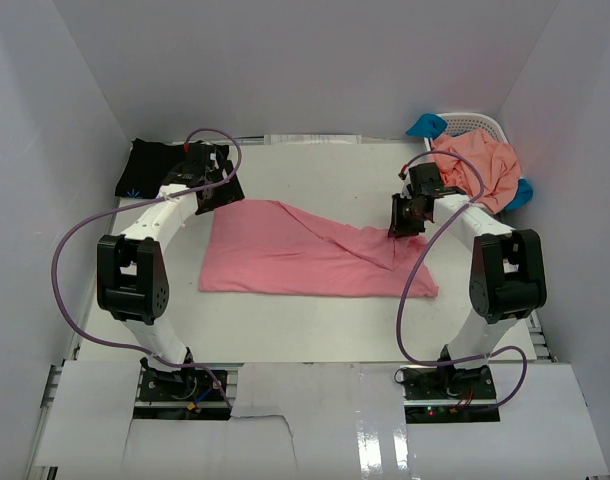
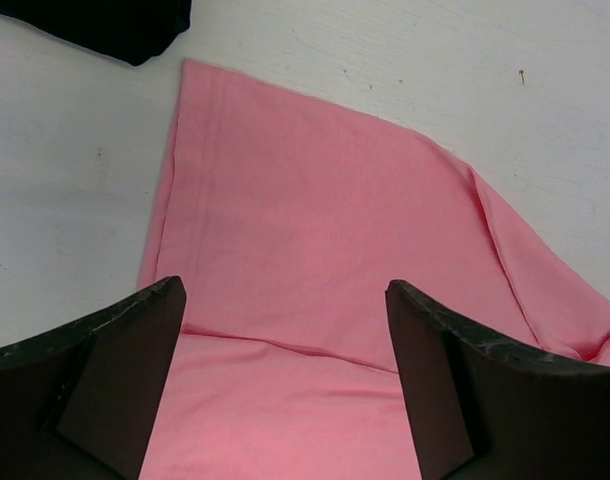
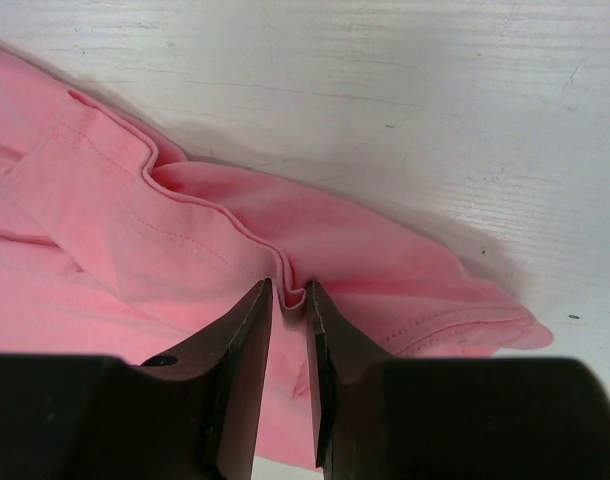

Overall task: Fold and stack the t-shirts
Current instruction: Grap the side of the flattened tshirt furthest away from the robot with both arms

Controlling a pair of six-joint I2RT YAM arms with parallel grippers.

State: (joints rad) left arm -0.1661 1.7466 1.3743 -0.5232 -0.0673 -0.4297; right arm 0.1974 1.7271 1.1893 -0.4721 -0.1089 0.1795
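The rose-pink t-shirt (image 1: pixel 305 255) lies spread on the white table, partly folded with a diagonal crease. My right gripper (image 1: pixel 405 222) is shut on a pinched ridge of its right edge; in the right wrist view the gripper (image 3: pixel 289 297) has the pink cloth (image 3: pixel 235 215) bunched between the jaws. My left gripper (image 1: pixel 217 188) is open and empty over the shirt's far left corner; in the left wrist view the gripper (image 2: pixel 285 330) hangs above the pink cloth (image 2: pixel 315 210). The black t-shirt (image 1: pixel 145 168) lies at the far left. The salmon-orange t-shirt (image 1: pixel 477 165) and a blue one (image 1: pixel 425 126) sit in the basket.
The white lattice basket (image 1: pixel 485 124) stands at the far right corner. White walls enclose the table on three sides. A corner of the black shirt (image 2: pixel 105 25) shows at the top left of the left wrist view. Purple cables loop beside both arms.
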